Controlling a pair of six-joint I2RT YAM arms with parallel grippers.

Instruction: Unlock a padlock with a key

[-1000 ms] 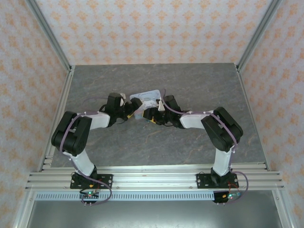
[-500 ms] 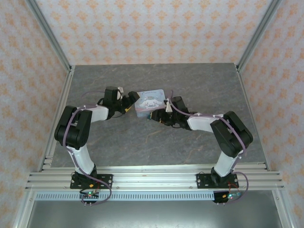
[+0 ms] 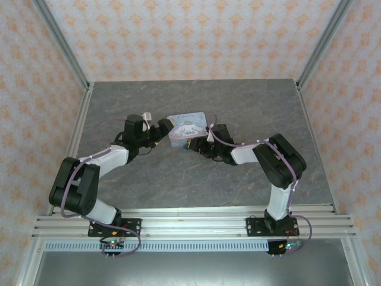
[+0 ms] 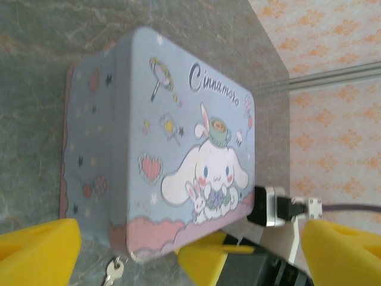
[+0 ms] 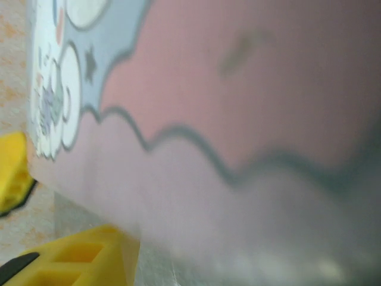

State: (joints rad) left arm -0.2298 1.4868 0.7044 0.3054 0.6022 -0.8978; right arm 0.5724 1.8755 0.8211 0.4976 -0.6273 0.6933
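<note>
Left gripper (image 3: 163,127): jaws spread wide, holding nothing. One key (image 4: 113,271) lies at the bottom left of the left wrist view, just inside the frame-left finger (image 4: 37,250) and beside the one Cinnamoroll tin (image 4: 178,149). Right gripper (image 3: 195,143) sits against the tin's edge; its jaws are part open. Padlock position cannot be told.

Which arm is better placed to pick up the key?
Right, probably: the right gripper is part open and the key lies close to its fingertips, beside the tin. The left gripper is well above the table.
</note>
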